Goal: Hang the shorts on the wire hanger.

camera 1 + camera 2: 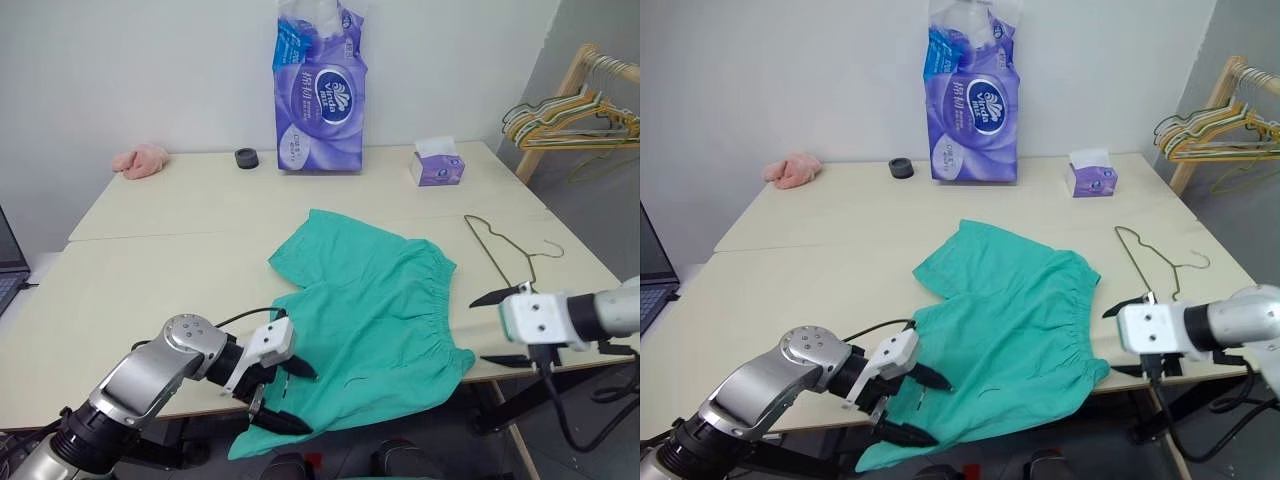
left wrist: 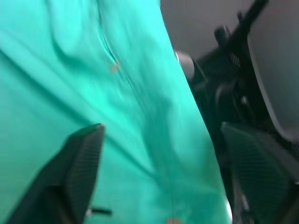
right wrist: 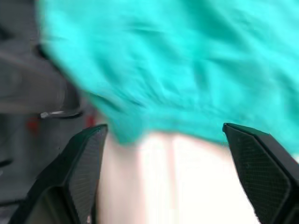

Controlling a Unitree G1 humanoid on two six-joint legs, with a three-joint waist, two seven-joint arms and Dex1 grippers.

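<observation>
The teal-green shorts (image 1: 372,315) lie spread flat on the near half of the table, one leg hanging over the front edge, waistband to the right. The thin wire hanger (image 1: 503,250) lies flat on the table just right of the shorts, hook pointing right. My left gripper (image 1: 300,398) is open at the shorts' near-left hem, its black fingers spread over the fabric (image 2: 93,70) and gripping nothing. My right gripper (image 1: 482,330) is open too, hovering beside the waistband's right end near the table's front edge, with the fabric (image 3: 177,56) ahead of it.
A tall purple tissue pack (image 1: 320,95), a small tissue box (image 1: 437,165), a black round object (image 1: 246,158) and a pink cloth (image 1: 140,160) stand along the back. Yellow and green hangers (image 1: 575,115) hang on a wooden rack at right. A laptop (image 1: 10,265) is at the left edge.
</observation>
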